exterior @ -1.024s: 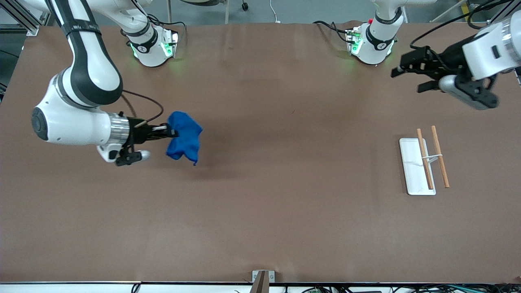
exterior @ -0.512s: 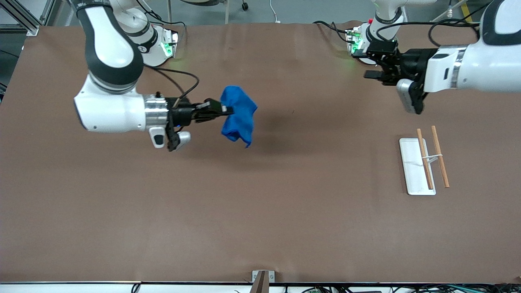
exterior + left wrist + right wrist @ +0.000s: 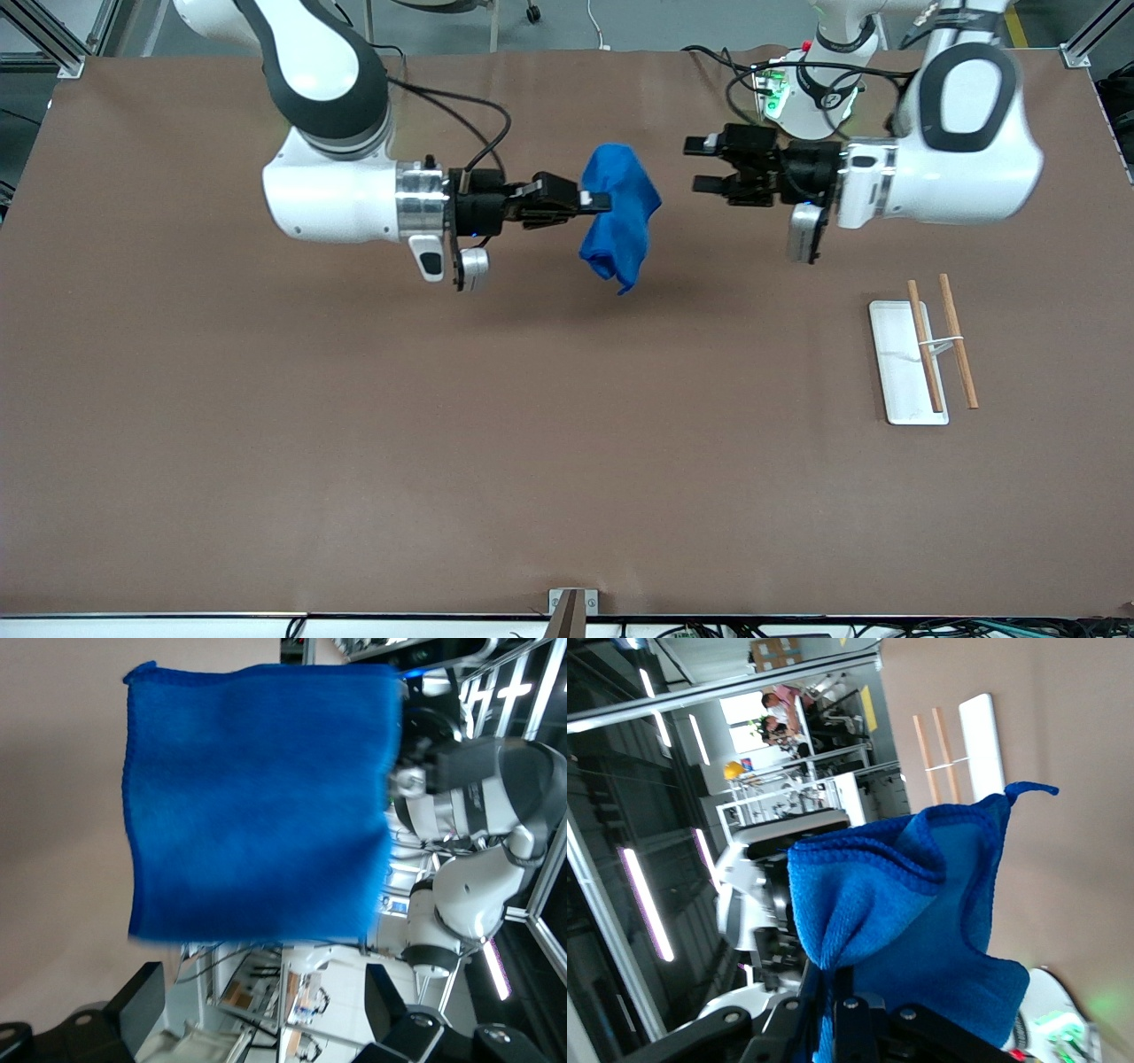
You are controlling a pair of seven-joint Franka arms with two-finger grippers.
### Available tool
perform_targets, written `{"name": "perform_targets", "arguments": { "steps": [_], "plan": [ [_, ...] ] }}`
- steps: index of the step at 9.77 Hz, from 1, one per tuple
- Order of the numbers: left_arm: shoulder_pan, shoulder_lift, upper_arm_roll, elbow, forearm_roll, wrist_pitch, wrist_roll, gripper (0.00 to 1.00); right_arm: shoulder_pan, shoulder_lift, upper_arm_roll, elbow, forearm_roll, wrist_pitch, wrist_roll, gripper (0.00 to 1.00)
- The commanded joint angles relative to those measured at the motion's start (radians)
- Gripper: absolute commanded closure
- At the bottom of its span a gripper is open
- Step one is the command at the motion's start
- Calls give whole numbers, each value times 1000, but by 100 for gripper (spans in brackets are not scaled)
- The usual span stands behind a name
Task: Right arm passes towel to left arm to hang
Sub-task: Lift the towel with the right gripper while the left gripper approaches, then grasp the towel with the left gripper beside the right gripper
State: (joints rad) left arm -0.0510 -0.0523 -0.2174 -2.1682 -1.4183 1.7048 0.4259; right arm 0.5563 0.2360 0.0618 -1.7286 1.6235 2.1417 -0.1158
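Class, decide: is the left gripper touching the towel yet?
Apart. The front view shows bare table between the open left gripper and the towel held by the right gripper.

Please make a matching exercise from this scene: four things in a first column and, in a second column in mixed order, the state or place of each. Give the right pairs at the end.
Things:
1. towel
2. right tool
3. left tool
4. white rack

States:
A. open, in the air beside the towel, not touching it
B. stands on the table toward the left arm's end
C. hangs in the air above the table
D. shut on the cloth's upper edge

Pairs: 1-C, 2-D, 3-A, 4-B
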Motion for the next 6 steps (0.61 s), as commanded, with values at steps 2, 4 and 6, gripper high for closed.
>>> {"name": "perform_targets", "arguments": {
  "steps": [2,4,6],
  "plan": [
    [6,-5,-7,-123,-123,35,154,3,30,-3,-10,8,137,26,4,100],
    [8,5,-8,-142,-206,35,197,6,33,-3,-10,8,141,27,4,100],
    [13,38,-7,-139,-217,35,234,8,34,-3,-10,8,139,41,4,100]
  ]
}}
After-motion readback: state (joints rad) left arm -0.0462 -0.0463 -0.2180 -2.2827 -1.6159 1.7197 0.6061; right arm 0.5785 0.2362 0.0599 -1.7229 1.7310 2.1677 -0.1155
